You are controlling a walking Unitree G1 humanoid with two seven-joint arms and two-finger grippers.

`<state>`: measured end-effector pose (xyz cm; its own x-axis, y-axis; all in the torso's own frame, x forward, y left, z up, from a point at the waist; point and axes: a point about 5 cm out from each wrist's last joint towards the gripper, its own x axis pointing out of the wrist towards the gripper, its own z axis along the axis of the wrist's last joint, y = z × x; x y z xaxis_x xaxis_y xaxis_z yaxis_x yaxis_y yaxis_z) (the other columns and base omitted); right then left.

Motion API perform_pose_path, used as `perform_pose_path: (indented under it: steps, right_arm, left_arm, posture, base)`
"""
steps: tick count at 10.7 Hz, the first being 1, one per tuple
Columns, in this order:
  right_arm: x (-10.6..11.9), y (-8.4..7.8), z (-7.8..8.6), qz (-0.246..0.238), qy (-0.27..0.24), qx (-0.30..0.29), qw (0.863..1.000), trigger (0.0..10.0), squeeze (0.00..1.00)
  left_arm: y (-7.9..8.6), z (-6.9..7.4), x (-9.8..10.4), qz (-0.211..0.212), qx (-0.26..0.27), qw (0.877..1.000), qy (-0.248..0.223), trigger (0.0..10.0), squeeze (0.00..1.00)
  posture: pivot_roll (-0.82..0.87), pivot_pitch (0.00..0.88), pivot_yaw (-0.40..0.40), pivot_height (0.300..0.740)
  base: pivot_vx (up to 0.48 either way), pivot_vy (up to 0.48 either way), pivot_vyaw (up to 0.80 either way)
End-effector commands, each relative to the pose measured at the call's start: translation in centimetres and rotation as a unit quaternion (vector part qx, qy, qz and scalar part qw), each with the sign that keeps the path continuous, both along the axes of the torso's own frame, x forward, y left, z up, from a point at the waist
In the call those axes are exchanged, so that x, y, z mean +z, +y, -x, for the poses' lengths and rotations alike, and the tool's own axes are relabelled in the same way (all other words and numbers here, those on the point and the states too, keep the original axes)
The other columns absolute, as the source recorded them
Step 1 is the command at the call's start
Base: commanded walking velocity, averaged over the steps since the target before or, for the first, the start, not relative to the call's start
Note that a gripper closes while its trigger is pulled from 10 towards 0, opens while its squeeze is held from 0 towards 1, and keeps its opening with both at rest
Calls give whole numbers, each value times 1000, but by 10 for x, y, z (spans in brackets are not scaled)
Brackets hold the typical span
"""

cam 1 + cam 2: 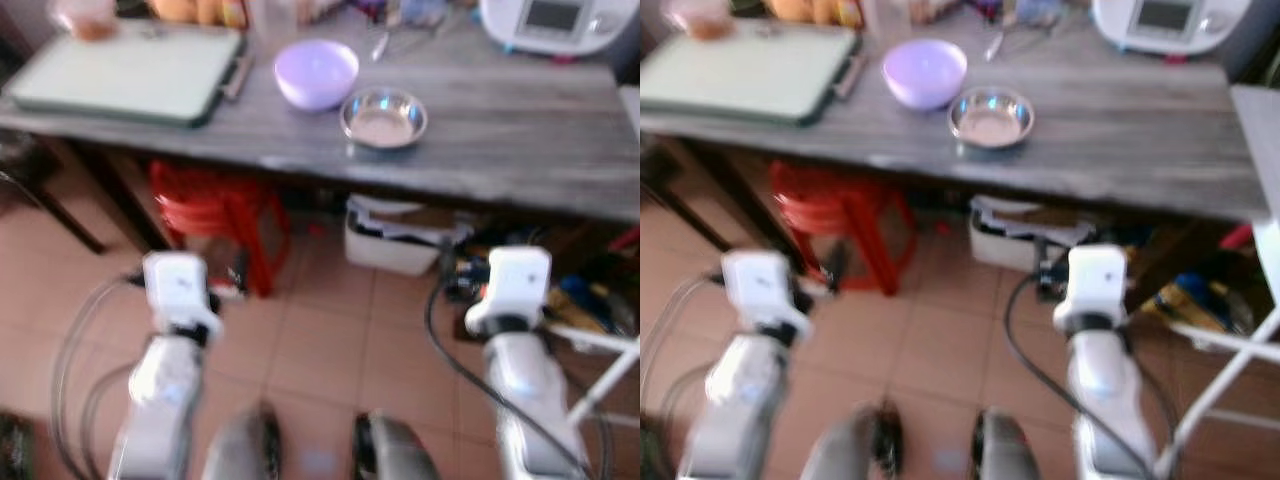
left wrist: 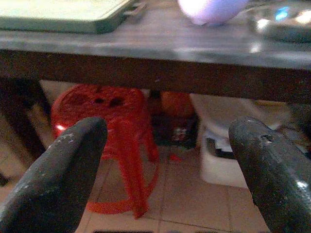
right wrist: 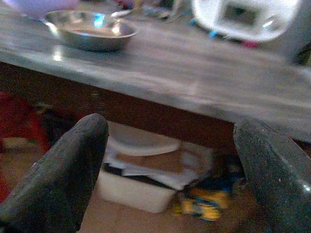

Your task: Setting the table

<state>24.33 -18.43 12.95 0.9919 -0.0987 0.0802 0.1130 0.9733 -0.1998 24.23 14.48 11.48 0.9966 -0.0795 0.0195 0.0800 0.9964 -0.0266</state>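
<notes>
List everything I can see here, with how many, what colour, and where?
Table: one, grey wood, ahead.
Tray: one, pale green, table's left end.
Bowl: one, lilac, mid-table.
Steel bowl: one, silver, right of the lilac bowl.
Appliance: one, white, table's far right.
Stool: one, red, under the table.
Box: one, white, under the table.
Floor: terracotta tiles.
Left tool: black fingers, open, below table height.
Right tool: black fingers, open, below table height.

no readable text, labels, brands or numbers, views blurred
</notes>
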Motion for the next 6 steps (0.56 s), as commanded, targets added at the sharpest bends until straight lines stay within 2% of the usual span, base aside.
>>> perform_pose_path:
  steps: [1,2,3,5,6]
  right_arm:
    - [0,1,-1,-12,-4,1,1000,10000,0]
    - [1,-1,0,-13,-19,-18,1000,10000,0]
    - [-7,2,6,-64,14,-1,998,10000,0]
    - [-8,4,10,-68,8,1,998,10000,0]
    - [-9,0,9,-75,16,-4,997,10000,0]
  left_arm:
    - [1,-2,3,-4,-2,1000,-6,10000,0]
    - [-1,-1,3,-2,-6,1000,-5,10000,0]
    - [-2,2,4,3,-4,1000,-4,10000,0]
    - [-2,2,3,13,-1,1000,0,10000,0]
    - [-7,3,3,21,-16,1000,-2,10000,0]
  posture:
    - [-53,177,12,740]
    - [-48,179,6,740]
    - [-37,166,2,740]
    - [-42,165,10,740]
    - [-53,176,4,740]
  base:
    - [-262,0,0]
    - [-259,0,0]
    - [-255,0,0]
    - [0,0,0]
    - [0,0,-587]
